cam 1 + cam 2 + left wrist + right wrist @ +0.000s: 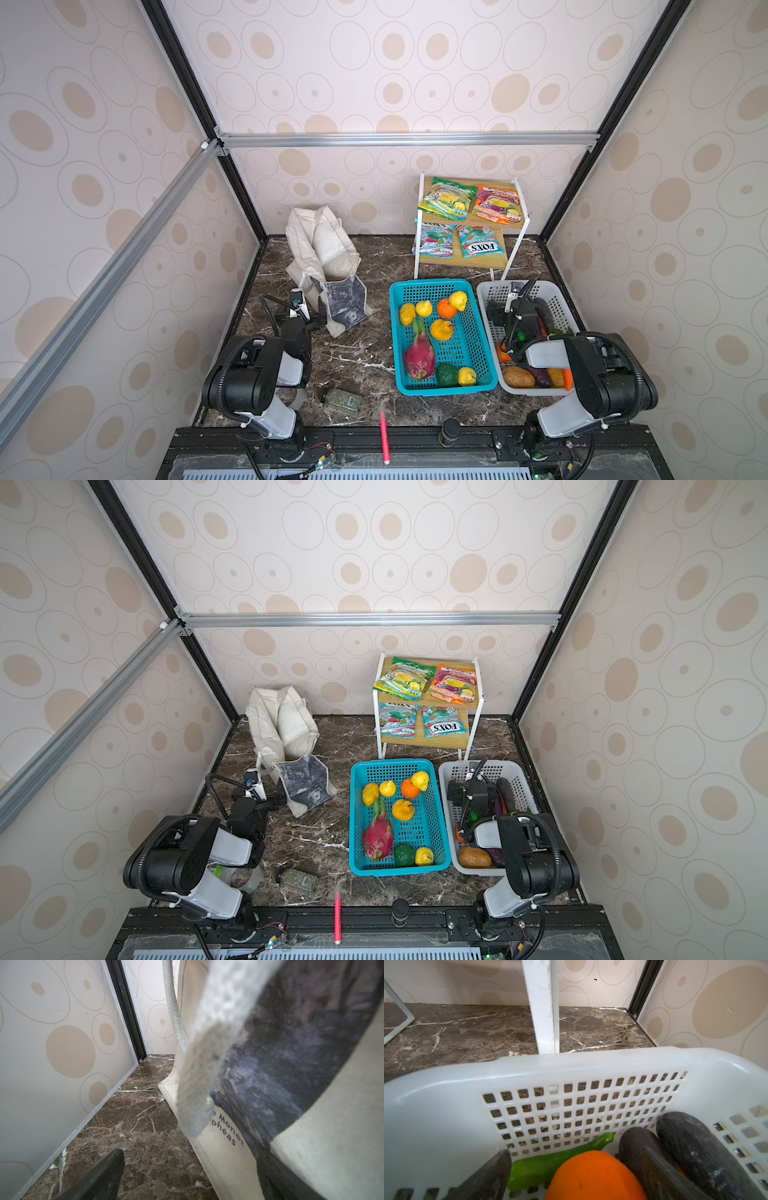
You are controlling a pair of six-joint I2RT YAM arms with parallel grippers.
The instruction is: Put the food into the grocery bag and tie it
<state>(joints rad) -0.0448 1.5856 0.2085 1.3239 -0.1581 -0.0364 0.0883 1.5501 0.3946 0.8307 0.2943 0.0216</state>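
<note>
Zero items show inside the grocery bag [328, 257], so the task looks barely begun. The bag slumps on the tabletop [365, 353] left of the teal basket [430, 283], its mouth collapsed. Behind the teal basket a shelf [457, 266] carries snack packets [451, 198], and just right of it sits a white basket [492, 286]. Inside the teal basket lie a dragon fruit [419, 353] and yellow fruits [424, 308]. Left of it, the left end effector [312, 316] stands released at the bag's near edge. The right end effector [575, 1159] hangs released over the white basket, grasping nothing. Next, the limp mouth probably needs spreading. Only the left wrist view shows a handle [199, 1076] dangling against the print; only the right wrist view shows an orange vegetable [596, 1178] between the jaws, contact unclear
</note>
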